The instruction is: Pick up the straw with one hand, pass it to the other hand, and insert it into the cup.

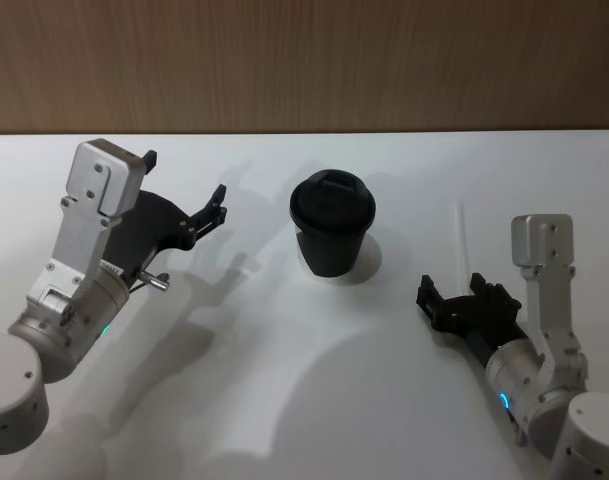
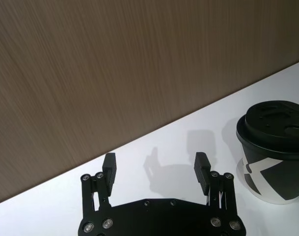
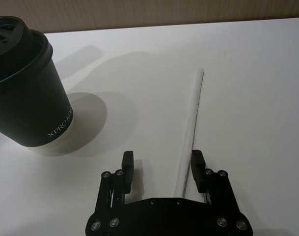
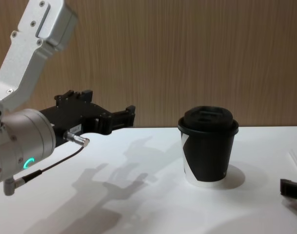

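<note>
The straw point(image 3: 192, 129), a thin white tube, lies flat on the white table to the right of the cup point(image 1: 332, 232). The cup is black with a domed black lid and stands upright mid-table point(image 4: 208, 148). My right gripper point(image 3: 163, 164) is low over the table and open, and the straw's near end runs between its fingers, close beside one finger point(image 3: 197, 163). In the head view that right gripper point(image 1: 450, 292) is to the right of the cup and nearer to me. My left gripper point(image 2: 155, 172) hangs open and empty above the table, left of the cup point(image 2: 274, 150).
A wood-panelled wall point(image 1: 304, 60) rises along the table's far edge. Bare white tabletop point(image 1: 284, 400) lies in front of the cup and between the two arms.
</note>
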